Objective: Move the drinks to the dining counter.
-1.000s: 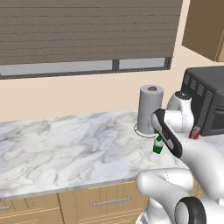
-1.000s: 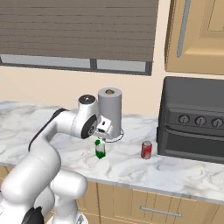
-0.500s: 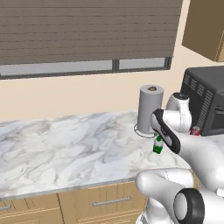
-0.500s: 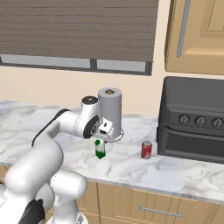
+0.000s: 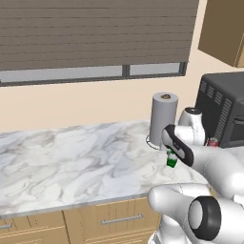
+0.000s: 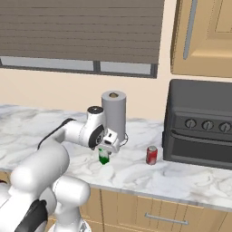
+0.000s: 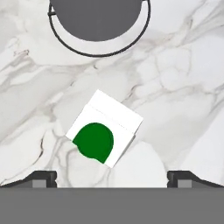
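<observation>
A small green-and-white carton stands on the wall-backed marble worktop, just in front of the grey paper towel roll. My gripper hangs right above it, open, its two finger tips spread wide on either side of the carton without touching it. From the base, the carton shows under the hand. A red soda can stands to the right of the carton, near the dark oven. The dining counter is out of view.
The paper towel roll on its ring stand sits close behind the carton. A dark toaster oven takes up the right end of the worktop. Window blinds cover the wall behind; wooden cabinets hang upper right.
The hand has sunk a little toward the carton. The carton and can have not moved.
</observation>
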Tool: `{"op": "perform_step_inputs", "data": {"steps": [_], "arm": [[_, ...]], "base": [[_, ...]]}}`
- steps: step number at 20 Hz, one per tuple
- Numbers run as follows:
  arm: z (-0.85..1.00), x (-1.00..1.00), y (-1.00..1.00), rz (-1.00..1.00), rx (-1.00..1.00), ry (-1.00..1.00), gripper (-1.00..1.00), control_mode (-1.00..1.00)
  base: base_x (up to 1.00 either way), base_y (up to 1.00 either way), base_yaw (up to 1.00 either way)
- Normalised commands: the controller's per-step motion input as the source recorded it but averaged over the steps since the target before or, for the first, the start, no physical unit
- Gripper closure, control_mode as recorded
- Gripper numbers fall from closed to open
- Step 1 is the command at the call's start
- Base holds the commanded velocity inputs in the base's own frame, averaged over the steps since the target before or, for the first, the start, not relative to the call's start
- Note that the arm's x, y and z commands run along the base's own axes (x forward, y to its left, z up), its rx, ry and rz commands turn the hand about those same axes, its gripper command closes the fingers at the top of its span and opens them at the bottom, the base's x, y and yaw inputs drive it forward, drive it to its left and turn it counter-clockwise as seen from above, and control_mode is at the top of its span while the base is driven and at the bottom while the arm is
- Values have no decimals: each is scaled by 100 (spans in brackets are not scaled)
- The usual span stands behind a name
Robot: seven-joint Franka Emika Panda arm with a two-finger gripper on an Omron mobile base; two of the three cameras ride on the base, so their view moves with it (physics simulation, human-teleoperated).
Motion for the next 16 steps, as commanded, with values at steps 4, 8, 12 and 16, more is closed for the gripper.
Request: {"op": "perform_step_inputs", "data": {"steps": [4,8,12,16], "arm": [[0,28,0,0,0,0,-100,-100],[0,21,0,0,0,2,-100,-100],[0,4,0,0,0,2,-100,-100],[-14,0,0,0,0,2,-100,-100]], "base": [[0,0,0],[0,0,0],[0,0,0],[0,0,0]]}}
